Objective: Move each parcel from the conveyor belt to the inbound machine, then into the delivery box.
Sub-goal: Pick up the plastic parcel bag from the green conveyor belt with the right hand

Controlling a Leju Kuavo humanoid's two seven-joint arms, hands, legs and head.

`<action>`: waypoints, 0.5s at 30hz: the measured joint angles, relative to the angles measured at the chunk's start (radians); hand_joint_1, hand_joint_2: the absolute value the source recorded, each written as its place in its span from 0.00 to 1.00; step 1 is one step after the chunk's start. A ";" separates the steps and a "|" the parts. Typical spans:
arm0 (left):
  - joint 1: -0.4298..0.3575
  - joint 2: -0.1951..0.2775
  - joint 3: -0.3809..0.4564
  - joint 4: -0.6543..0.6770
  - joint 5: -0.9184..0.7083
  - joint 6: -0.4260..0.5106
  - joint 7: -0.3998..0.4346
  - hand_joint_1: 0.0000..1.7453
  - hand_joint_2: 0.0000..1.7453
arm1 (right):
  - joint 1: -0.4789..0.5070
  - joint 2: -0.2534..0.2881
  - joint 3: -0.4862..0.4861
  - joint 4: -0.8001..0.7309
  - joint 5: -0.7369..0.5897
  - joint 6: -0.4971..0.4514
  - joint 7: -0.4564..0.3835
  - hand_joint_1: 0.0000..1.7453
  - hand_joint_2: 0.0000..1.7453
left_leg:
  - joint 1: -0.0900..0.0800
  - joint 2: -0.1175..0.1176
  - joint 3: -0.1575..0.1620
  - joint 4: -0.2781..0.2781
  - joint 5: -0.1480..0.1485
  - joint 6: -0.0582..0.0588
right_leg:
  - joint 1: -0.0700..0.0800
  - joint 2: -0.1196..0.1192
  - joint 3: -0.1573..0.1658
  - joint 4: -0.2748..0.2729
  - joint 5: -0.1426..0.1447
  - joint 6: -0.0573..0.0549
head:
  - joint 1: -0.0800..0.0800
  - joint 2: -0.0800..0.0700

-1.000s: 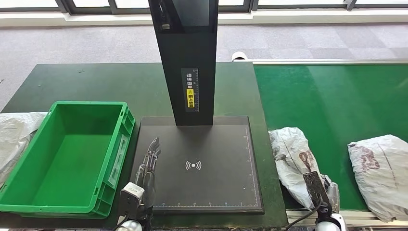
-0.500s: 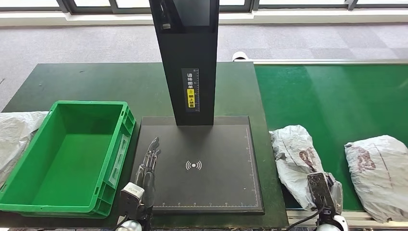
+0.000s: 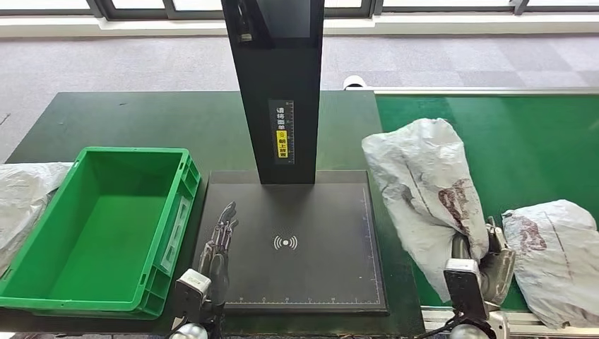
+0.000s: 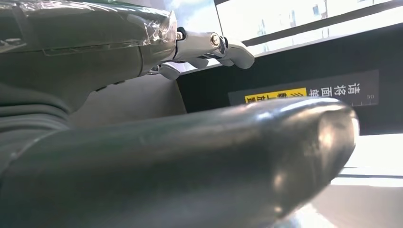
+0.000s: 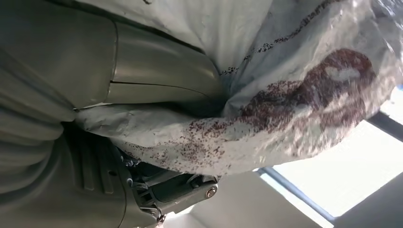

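1. The conveyor belt [image 3: 508,134] runs along the right, with the scanner plate [image 3: 297,240] of the inbound machine in the middle of the desk [image 3: 141,120] and the green box [image 3: 99,226] to the left.
2. The lifted parcel [image 3: 424,183] hangs above the belt's left edge, its long axis leaning up and away toward the machine's post — the plate lies just to its left.
3. A second parcel [image 3: 558,254] lies on the belt beside it.
4. The right robot hand [image 3: 487,261] grips the lifted parcel's lower end.
5. The left robot hand [image 3: 217,247] rests over the plate's left edge, fingers loosely extended, holding nothing — nearer the box.

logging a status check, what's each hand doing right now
Left hand: open, fingers apart, holding nothing, over the scanner plate.
Right hand: holding the white parcel.
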 joint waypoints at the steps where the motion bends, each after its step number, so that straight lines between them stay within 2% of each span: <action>1: 0.000 0.000 0.000 0.001 0.000 -0.004 -0.003 0.00 0.00 | 0.007 0.000 0.033 -0.022 0.018 -0.002 0.000 1.00 1.00 | 0.000 0.000 0.000 0.000 0.000 0.000 | 0.000 0.000 0.000 0.000 0.000 0.000 | 0.000 0.000; 9: 0.001 0.001 -0.001 -0.033 0.057 0.040 -0.012 0.00 0.00 | 0.025 -0.008 0.263 -0.109 0.087 -0.021 0.000 1.00 1.00 | 0.000 0.000 0.000 0.000 0.000 0.000 | 0.000 0.000 0.000 0.000 0.000 0.000 | 0.000 0.000; 15: 0.001 0.001 -0.001 -0.045 0.060 0.051 -0.012 0.00 0.00 | 0.028 -0.016 0.337 -0.129 0.089 -0.024 0.001 1.00 1.00 | 0.000 0.000 0.000 0.000 0.000 0.000 | 0.000 0.000 0.000 0.000 0.000 0.000 | 0.000 0.000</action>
